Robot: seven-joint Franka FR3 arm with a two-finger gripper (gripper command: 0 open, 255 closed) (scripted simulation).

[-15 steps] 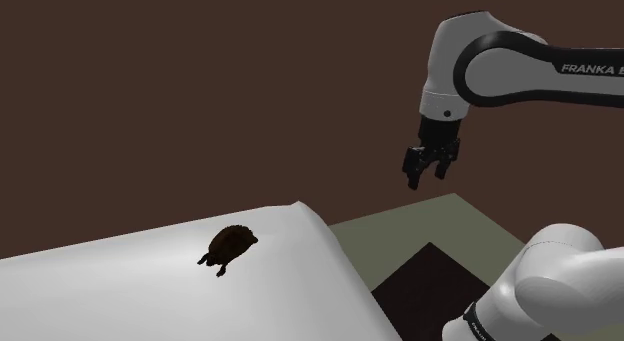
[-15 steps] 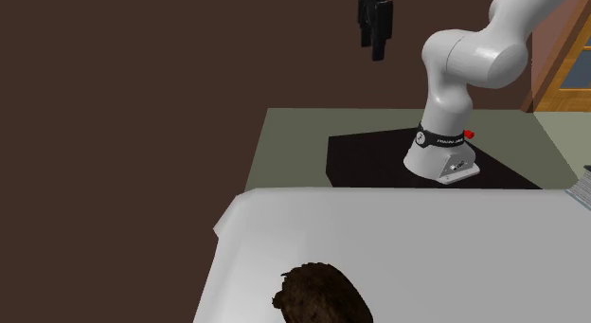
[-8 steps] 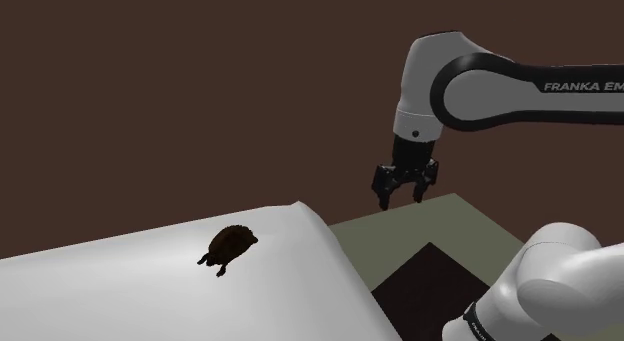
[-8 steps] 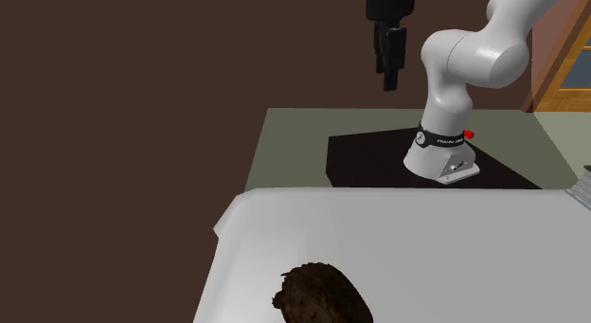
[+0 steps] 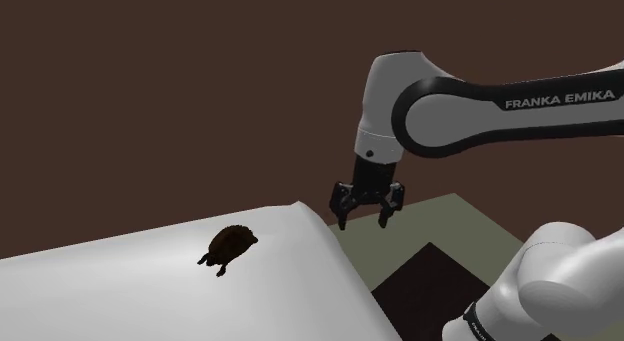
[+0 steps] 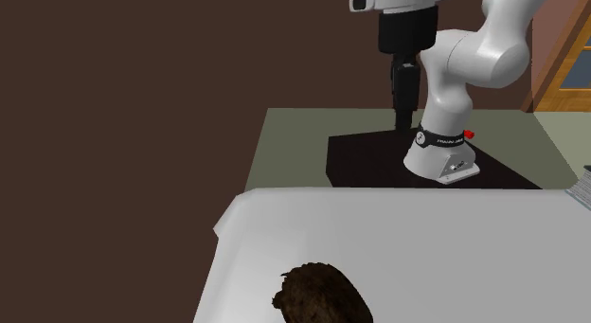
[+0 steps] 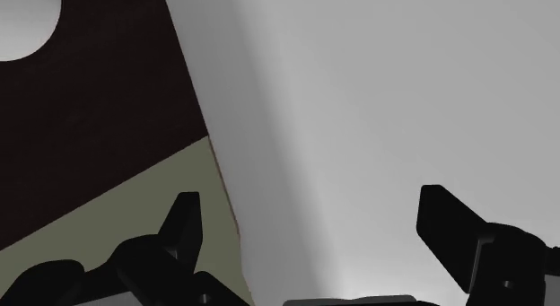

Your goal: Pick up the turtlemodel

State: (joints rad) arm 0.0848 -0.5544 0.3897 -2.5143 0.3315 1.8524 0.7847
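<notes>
The tool [image 5: 361, 223] is seen hanging from the white arm [image 5: 470, 94] with its two black fingers [image 5: 340, 217] pointed downward and spread well apart; nothing is held between them. In the wrist view the tool [image 7: 311, 210] is shown with the same wide gap, and the white table's rounded edge and a strip of the olive stand are seen between the fingers [image 7: 184, 223].

Directly beneath the tool, the rounded edge of the white table [image 5: 120, 279] is found, where it meets the olive top of the stand [image 5: 445, 217].

The turtlemodel [image 5: 228, 245], drawn in very dark brown, is set on the table well apart from the tool, lower than it and toward the shoulder view's left. It is not touched by either finger.

In the second exterior view, the tool [image 6: 404, 108] is seen end-on above the stand [image 6: 294, 146], beside the arm's base [image 6: 440, 155]. There the turtlemodel [image 6: 320, 295] lies far below the tool, on the table [image 6: 445, 245], at the bottom edge of that view.
</notes>
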